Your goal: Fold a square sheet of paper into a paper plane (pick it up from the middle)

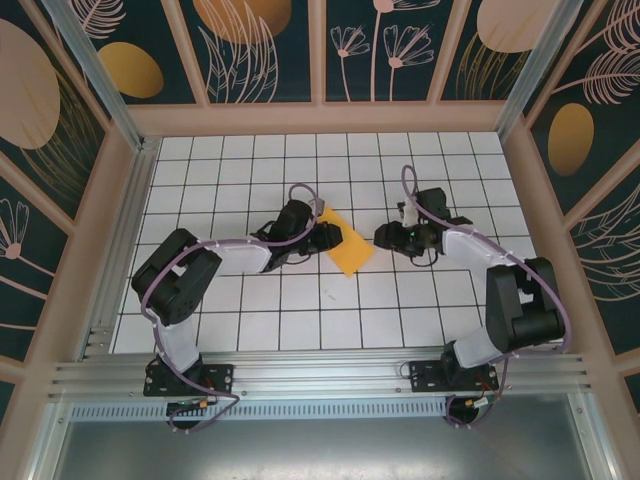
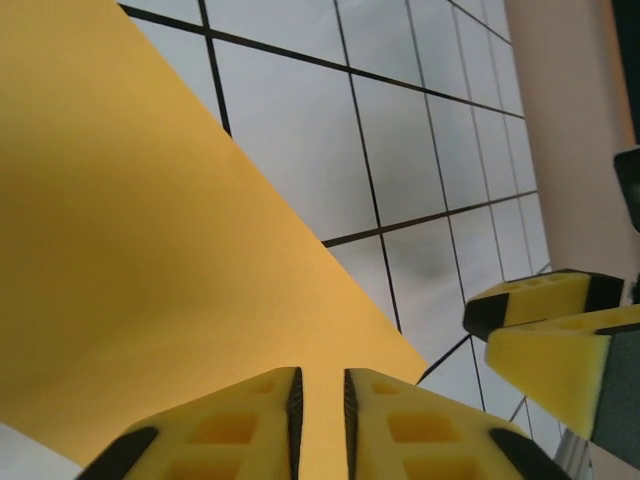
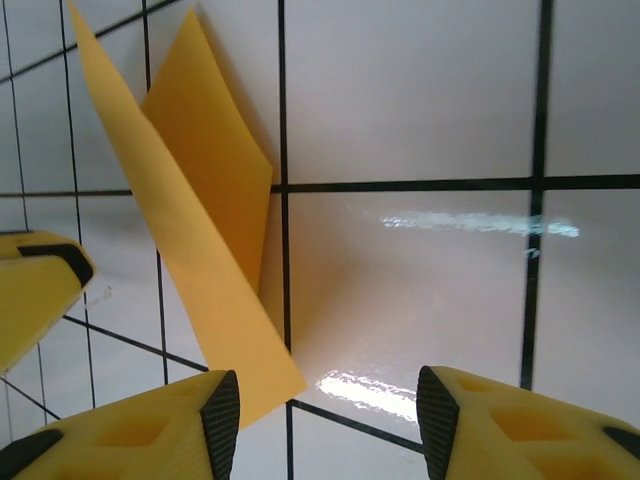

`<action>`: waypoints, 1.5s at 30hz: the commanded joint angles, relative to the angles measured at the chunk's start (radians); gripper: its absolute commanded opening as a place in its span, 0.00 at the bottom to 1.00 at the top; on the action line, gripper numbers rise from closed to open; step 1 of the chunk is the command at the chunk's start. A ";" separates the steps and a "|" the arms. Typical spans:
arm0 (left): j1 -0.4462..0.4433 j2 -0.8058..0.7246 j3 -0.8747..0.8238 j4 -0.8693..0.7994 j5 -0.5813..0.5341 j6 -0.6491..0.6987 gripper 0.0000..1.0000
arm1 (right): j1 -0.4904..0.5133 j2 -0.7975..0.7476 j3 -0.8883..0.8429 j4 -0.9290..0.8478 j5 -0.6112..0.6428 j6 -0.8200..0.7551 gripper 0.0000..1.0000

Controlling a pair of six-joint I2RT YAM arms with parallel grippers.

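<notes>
The white gridded table [image 1: 300,305] lies bare between the arm bases and the grippers. Mid-table, the left gripper [image 1: 322,236] meets the left edge of the square sheet of paper [image 1: 348,246]. Its fingers [image 2: 250,420] stand a narrow slit apart with orange behind the slit; whether they pinch the sheet I cannot tell. The right gripper [image 1: 383,237], just right of the sheet, is partly open around nothing. The right wrist view shows the sheet folded in two layers, tilted up off the tiles, while from above it reads flat. Open tiles run on to the far wall [image 1: 320,118].

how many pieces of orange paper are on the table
1: the orange paper lies mid-table, partly lifted, between the left gripper and right gripper; another sheet could hide beneath.
</notes>
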 commanded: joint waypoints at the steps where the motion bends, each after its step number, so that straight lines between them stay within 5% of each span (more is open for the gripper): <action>1: -0.080 -0.032 0.127 -0.272 -0.197 0.130 0.29 | -0.098 -0.037 -0.041 0.092 -0.105 0.021 0.54; 8: -0.230 0.111 0.421 -0.652 -0.540 0.243 0.53 | -0.279 -0.074 -0.106 0.175 -0.175 0.079 0.57; 12: -0.297 0.201 0.559 -0.775 -0.622 0.240 0.60 | -0.293 -0.076 -0.093 0.154 -0.165 0.058 0.58; 15: -0.335 0.270 0.674 -0.897 -0.766 0.230 0.75 | -0.294 -0.087 -0.098 0.156 -0.160 0.056 0.59; 23: -0.357 0.381 0.792 -0.981 -0.783 0.218 0.80 | -0.294 -0.108 -0.104 0.140 -0.130 0.035 0.60; 34: -0.364 0.449 0.851 -1.029 -0.829 0.211 0.66 | -0.292 -0.102 -0.110 0.136 -0.163 0.026 0.61; 45: -0.364 0.338 0.736 -0.899 -0.816 0.211 0.25 | -0.242 -0.061 -0.090 0.113 -0.162 0.013 0.62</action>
